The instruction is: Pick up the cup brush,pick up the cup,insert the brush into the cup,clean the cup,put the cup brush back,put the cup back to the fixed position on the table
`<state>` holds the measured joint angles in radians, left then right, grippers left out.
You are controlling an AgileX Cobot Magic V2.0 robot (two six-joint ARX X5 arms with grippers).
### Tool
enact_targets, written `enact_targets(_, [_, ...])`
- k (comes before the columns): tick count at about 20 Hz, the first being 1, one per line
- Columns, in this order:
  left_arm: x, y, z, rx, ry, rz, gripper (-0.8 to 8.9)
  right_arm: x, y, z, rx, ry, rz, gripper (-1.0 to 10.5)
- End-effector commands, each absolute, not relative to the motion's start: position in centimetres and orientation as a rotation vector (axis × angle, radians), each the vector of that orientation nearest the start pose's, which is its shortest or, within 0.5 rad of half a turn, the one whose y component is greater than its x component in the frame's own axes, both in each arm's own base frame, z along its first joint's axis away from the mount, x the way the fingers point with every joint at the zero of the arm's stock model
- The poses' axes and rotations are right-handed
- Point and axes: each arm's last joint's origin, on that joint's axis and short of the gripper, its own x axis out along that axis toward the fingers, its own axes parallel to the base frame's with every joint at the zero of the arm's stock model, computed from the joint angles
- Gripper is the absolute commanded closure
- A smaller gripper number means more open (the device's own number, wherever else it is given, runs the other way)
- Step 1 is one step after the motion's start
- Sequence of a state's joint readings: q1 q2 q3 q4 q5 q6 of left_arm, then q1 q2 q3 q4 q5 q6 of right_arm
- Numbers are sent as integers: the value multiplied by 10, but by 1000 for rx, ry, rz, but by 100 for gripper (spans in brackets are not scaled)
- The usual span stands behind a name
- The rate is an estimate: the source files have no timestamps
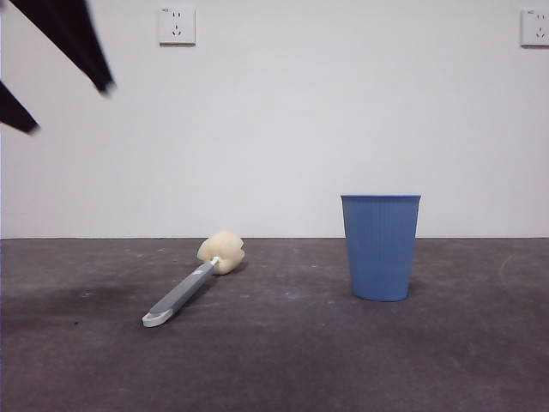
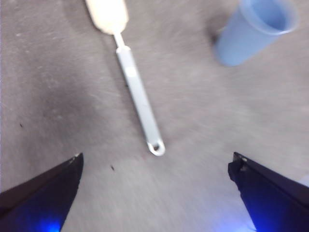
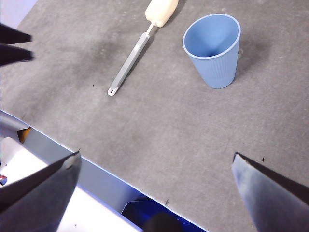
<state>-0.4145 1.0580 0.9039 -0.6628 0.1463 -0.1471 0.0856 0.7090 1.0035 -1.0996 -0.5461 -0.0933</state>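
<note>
The cup brush (image 1: 184, 290) lies flat on the table (image 1: 283, 360), left of centre, with its cream sponge head away from me and its white loop toward me. The blue cup (image 1: 381, 247) stands upright to its right, apart from it. My left gripper (image 1: 70, 107) hangs open and empty high at the top left. In the left wrist view it (image 2: 154, 181) is above the brush (image 2: 137, 96), with the cup (image 2: 251, 29) beyond. My right gripper (image 3: 154, 169) is open and empty, high over the table's near edge, looking at the cup (image 3: 212, 48) and the brush (image 3: 133, 55).
The left gripper's black tips (image 3: 14, 46) show at the edge of the right wrist view. The table's near edge with blue and white robot base parts (image 3: 72, 193) lies under the right gripper. A white wall with sockets (image 1: 177, 26) stands behind the table.
</note>
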Motion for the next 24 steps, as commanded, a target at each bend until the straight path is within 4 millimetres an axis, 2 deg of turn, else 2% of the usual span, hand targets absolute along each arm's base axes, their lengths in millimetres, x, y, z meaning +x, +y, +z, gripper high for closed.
enact_targets(1, [207,-110,268,-16,880,-411,283,100,24,338,109,766,630,348])
enact_targets(4, [230,-141,241,-35,904,-398,284,103,24,337,117,777,628,348])
enact_targets(6, [244,-156,224,18,941,-354,284,103,24,337,118,781,628,349])
enact_targets(10, [266,-175,198,66,1006,-318,284,103,24,337,118,781,627,349])
enact_targets(15, [276,-180,170,90,1053,-249,284,103,24,337,125,783,626,349])
enact_targets(19, [277,-181,164,83,1067,-224,291,103,24,337,125,782,626,349])
enact_targets(21, [277,-180,164,93,1064,-209,415,103,24,337,126,783,626,350])
enact_targets(24, [276,-180,159,77,1102,-188,419,103,24,337,126,783,627,350])
